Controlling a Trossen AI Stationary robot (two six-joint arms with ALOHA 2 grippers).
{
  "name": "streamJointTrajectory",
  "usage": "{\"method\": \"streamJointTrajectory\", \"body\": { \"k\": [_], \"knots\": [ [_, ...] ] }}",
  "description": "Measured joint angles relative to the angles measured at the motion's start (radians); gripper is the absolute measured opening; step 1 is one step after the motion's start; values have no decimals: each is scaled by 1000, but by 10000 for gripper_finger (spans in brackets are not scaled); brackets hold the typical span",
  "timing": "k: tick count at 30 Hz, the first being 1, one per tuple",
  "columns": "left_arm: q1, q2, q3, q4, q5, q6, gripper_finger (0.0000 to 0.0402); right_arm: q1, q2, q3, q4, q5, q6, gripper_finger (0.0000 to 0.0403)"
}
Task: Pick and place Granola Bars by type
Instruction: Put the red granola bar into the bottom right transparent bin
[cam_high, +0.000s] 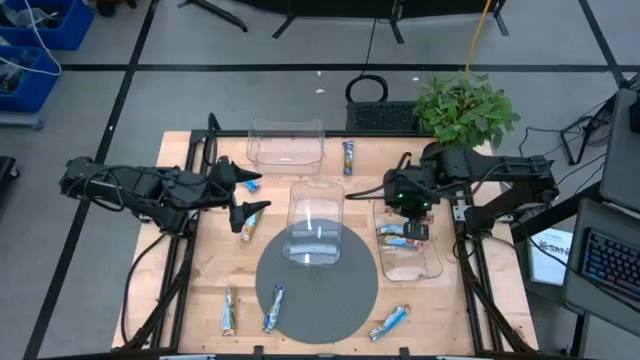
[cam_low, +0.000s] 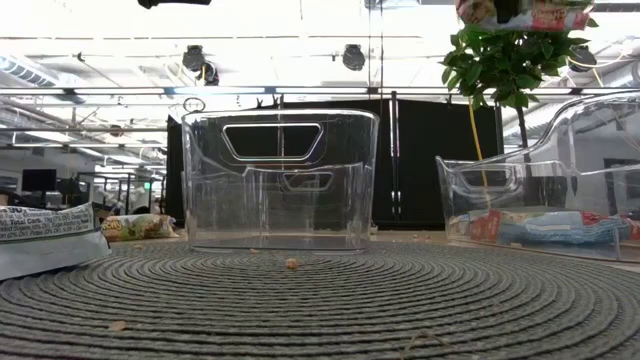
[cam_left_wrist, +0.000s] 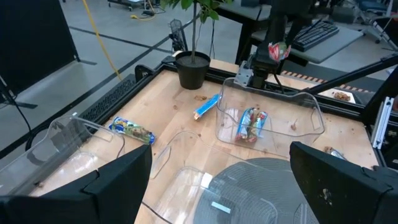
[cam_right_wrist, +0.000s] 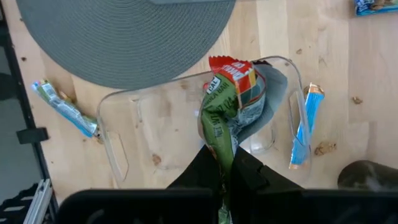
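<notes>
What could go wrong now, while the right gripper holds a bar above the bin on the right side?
1. The right gripper, shut on the granola bar, pinches only one end of the wrapper, so the bar may swing and fall onto the rim of the right bin.
2. That bin already holds bars, so the new bar may land on top of them rather than lie flat.
3. The left gripper is open high above the table and might push a loose bar aside only if it came down.

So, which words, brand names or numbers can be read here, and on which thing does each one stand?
None can be read with certainty.
Bar held by the right gripper: white print on green, too crumpled to read.
Wrapper in the low view: lines of small print, too blurred.
Bars in the bin: print too small.
</notes>
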Motion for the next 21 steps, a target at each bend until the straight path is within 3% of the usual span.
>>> {"method": "streamJointTrajectory", "body": {
  "k": [11,21],
  "knots": [
    [0,0,0,-52,19,-3,381,42,5,-244,104,-1,15,0],
    [0,0,0,-52,20,-4,381,99,4,-507,363,-12,55,0]
  ]
}}
